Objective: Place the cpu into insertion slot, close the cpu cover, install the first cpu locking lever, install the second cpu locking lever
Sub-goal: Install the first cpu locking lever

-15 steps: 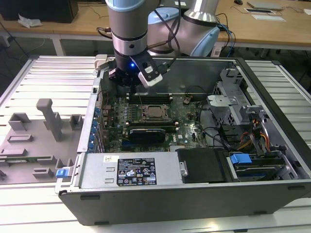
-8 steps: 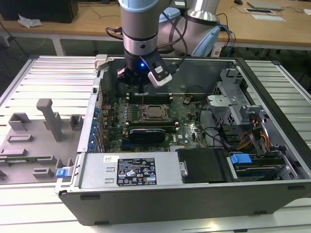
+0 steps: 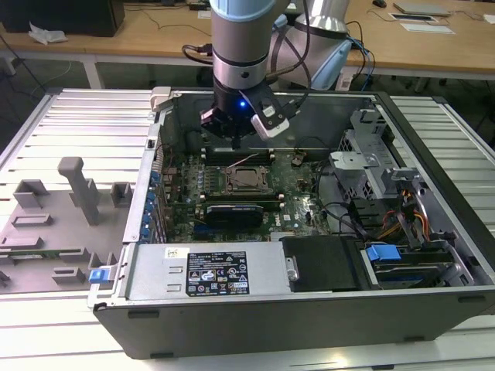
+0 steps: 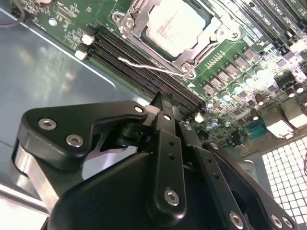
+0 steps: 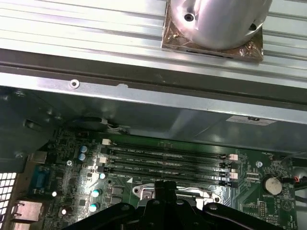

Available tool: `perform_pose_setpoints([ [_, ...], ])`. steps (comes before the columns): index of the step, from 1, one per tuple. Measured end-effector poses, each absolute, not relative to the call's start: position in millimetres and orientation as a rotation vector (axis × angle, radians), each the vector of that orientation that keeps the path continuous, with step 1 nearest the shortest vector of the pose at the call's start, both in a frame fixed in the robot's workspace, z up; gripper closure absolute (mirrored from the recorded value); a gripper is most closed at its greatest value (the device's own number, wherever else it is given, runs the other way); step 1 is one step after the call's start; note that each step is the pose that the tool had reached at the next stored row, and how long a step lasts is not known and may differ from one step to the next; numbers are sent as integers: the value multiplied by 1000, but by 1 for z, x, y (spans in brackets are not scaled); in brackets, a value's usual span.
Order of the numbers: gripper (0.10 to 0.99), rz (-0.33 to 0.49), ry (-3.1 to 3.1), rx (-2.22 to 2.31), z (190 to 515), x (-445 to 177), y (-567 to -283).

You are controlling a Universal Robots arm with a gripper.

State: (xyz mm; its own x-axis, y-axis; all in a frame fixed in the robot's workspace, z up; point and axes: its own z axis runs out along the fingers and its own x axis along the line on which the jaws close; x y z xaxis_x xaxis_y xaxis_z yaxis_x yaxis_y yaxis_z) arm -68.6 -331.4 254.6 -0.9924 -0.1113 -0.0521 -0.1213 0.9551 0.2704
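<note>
1. Grey metal plate [image 3: 108,232] with an upright post [image 3: 80,188] lies outside the case [image 3: 309,317], at 9 o'clock from the board [image 3: 298,189] in the exterior view.
2. Against the case's near wall, at 7 o'clock from the slot [image 3: 230,185], sits the labelled power supply [image 3: 151,274].
3. Coming down from the far side, the arm [image 3: 244,46] holds the gripper [image 3: 236,141] at 12 o'clock from the slot, low over the memory slots [image 5: 165,158].
4. In both wrist views the gripper [image 4: 158,99] [image 5: 166,186] is clenched: its jaws are pressed together with nothing between them. Whether the tips touch the board I cannot tell.
5. Mid-board, the cpu [image 3: 246,180] sits in the slot. In the second wrist view its silver-grey top [image 4: 176,24] shows through the window of the cover [image 4: 135,14], which lies flat over it.
6. One thin silver lever [image 4: 148,64] runs along the slot's edge next to the memory slots, apart from the gripper's tips. In the exterior view it shows as a pale line [image 3: 247,159] at 12 o'clock from the cpu.
7. At 6 o'clock from the slot lies the long black card [image 3: 236,209].
8. At 3 o'clock stands the drive cage [image 3: 371,166], and at 4 o'clock a blue tab [image 3: 382,252] sits near the case's near corner.
</note>
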Motion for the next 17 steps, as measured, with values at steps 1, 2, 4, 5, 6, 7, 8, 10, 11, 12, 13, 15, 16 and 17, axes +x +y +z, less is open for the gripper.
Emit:
perform_pose_setpoints([
  [1, 980, 424, 3056, -186, 254, -69, -331],
  [2, 980, 420, 3041, -188, 254, -69, -331],
  [4, 980, 411, 3014, -192, 254, -70, -331],
  [5, 980, 407, 3001, -194, 254, -71, -331],
  [6, 980, 402, 2991, -196, 254, -72, -331],
  [7, 980, 394, 2983, -197, 253, -72, -331],
  [8, 980, 380, 2984, -198, 253, -72, -331],
  [10, 980, 335, 2991, -201, 252, -72, -331],
  [11, 980, 314, 2994, -202, 251, -72, -330],
  [12, 980, 304, 2995, -202, 251, -72, -329],
  [13, 980, 299, 2996, -202, 250, -72, -328],
  [15, 980, 295, 2997, -200, 247, -72, -325],
  [16, 980, 294, 2997, -197, 246, -72, -323],
  [17, 980, 293, 2997, -195, 245, -71, -322],
])
